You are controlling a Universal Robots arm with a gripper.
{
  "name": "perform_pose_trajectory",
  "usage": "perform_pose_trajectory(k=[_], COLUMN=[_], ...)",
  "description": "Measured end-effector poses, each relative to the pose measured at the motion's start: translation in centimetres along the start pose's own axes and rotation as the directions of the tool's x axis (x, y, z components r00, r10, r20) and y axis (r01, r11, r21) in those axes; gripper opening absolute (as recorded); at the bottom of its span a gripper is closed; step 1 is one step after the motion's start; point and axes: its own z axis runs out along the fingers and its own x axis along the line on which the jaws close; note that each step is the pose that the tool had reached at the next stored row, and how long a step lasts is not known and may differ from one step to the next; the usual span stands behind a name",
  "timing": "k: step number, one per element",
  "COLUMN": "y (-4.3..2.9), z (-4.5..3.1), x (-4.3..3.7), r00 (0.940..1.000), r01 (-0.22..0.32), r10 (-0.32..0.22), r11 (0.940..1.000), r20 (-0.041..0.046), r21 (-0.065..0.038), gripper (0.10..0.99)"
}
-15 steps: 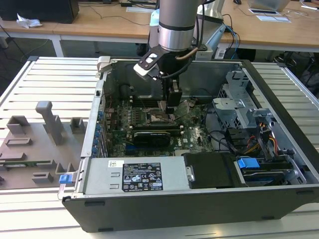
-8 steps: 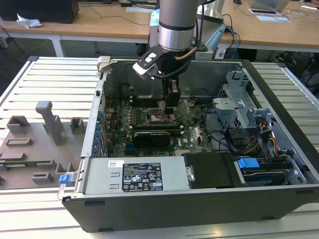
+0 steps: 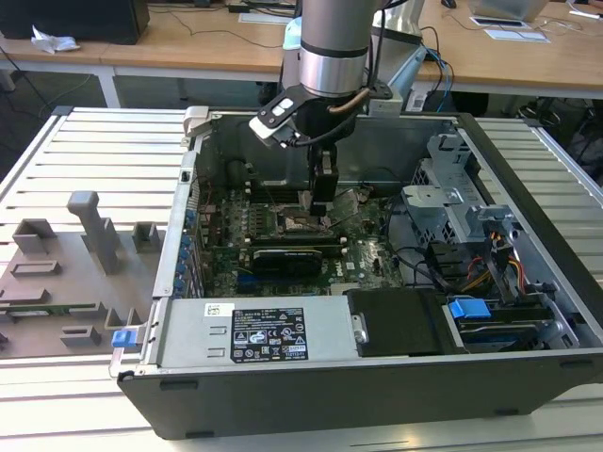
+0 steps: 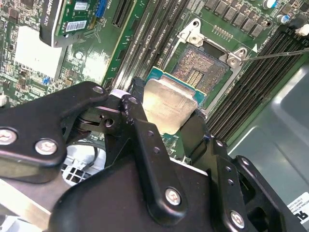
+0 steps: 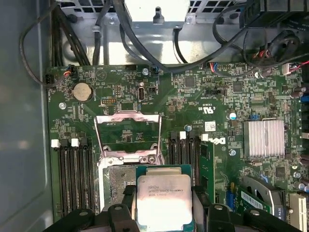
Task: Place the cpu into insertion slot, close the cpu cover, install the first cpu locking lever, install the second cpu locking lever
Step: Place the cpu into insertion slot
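Gripping the cpu (image 4: 169, 101) by two opposite edges, the end effector (image 4: 166, 116) is holding it clamped between its black fingers (image 4: 140, 118), with the silver metal face turned toward the camera in the second wrist view. Location of item: the chip is hanging over the green motherboard (image 5: 193, 96), just beside the insertion slot (image 4: 200, 71) and overlapping its near edge in both wrist views. Whether it is touching the socket border I cannot tell, but it is not lying seated, since most of the dark pin field is showing bare. The cpu cover (image 5: 126, 115) is standing swung up in the first wrist view, leaving the socket uncovered. A thin metal lever (image 4: 280, 52) is running off from one socket corner and is looking unlatched. In the exterior view the arm (image 3: 332, 47) is reaching down into the open computer case (image 3: 377, 395), which is sitting on a slatted counter (image 3: 94, 141). Progress, as judged: the chip is in the grasp and at the socket, so placing is under way but not finished. Closing the cover and installing both locking levers are remaining undone.
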Motion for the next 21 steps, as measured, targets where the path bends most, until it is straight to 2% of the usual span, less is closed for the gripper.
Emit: perform_pose_trajectory(k=[2, 3, 4, 5, 6, 9, 11, 12, 16, 17, 19, 21], y=[0.01, 0.00, 0.00, 0.00, 0.00, -0.02, -0.34, -0.64, -0.86, -0.87, -0.93, -0.94], z=[0.01, 0.03, 0.04, 0.04, 0.04, 0.05, 0.17, 0.26, 0.57, 0.63, 0.76, 0.77], x=[0.00, 0.00, 0.01, 0.00, 0.01, 0.00, 0.00, 0.01, 0.04, 0.04, 0.20, 0.54], r00=[0.9999, 0.9987, 0.9969, 0.9923, 0.9907, 0.9904, 0.9904, 0.9911, 0.9954, 0.9961, 0.9967, 0.9967], r01=[0.017, 0.050, 0.079, 0.124, 0.136, 0.138, 0.138, 0.133, 0.096, 0.088, 0.080, 0.080], r10=[-0.017, -0.050, -0.079, -0.124, -0.136, -0.138, -0.138, -0.133, -0.096, -0.088, -0.080, -0.080], r11=[0.9999, 0.9987, 0.9968, 0.9922, 0.9907, 0.9904, 0.9904, 0.9911, 0.9953, 0.9961, 0.9968, 0.9968], r20=[0.0000, -0.0002, -0.0003, -0.0001, -0.0001, 0.0001, 0.0000, -0.0001, -0.0006, -0.0016, -0.0123, -0.0126], r21=[-0.001, -0.004, -0.006, -0.009, -0.010, -0.010, -0.010, -0.010, -0.007, -0.007, -0.006, -0.006], gripper=[0.545, 0.545, 0.545, 0.545, 0.545, 0.545, 0.545, 0.545, 0.545, 0.545, 0.545, 0.545])
